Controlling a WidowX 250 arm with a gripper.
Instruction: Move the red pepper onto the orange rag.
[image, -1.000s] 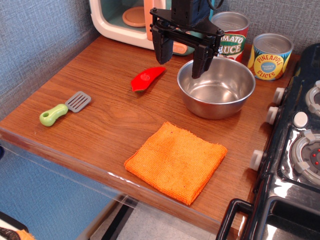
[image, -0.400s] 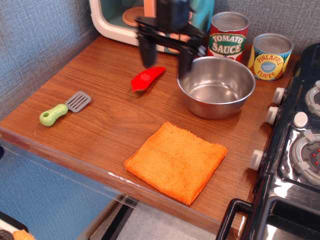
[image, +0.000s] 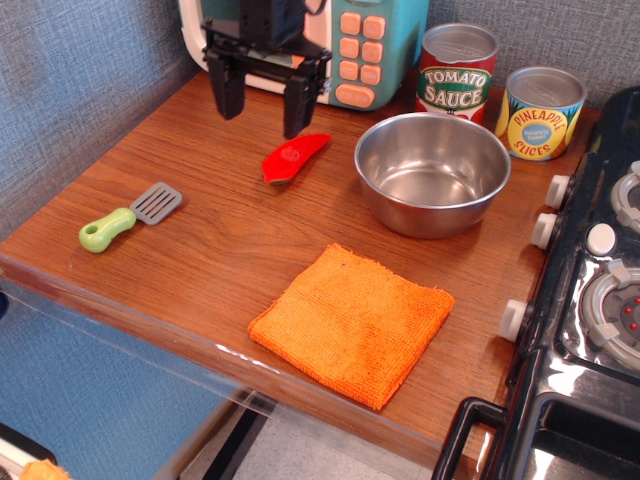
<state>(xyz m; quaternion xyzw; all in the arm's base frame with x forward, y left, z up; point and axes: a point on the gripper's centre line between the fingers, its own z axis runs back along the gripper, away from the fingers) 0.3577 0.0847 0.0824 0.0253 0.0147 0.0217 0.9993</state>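
Note:
The red pepper (image: 293, 157) lies on the wooden counter, left of the steel bowl, its tip pointing up and right. The orange rag (image: 352, 322) lies flat near the counter's front edge, below the bowl. My black gripper (image: 262, 104) hangs open and empty above the counter, just up and left of the pepper. Its right finger (image: 297, 110) stands close above the pepper's upper end, not touching it.
A steel bowl (image: 432, 172) stands right of the pepper. A tomato sauce can (image: 456, 72) and a pineapple can (image: 540, 112) stand behind it. A toy microwave (image: 340, 45) is at the back. A green-handled spatula (image: 128, 217) lies at the left. A toy stove (image: 590, 300) borders the right.
My open gripper has moved left, from above the bowl's left rim to a spot up and left of the pepper. The pepper and rag have not moved.

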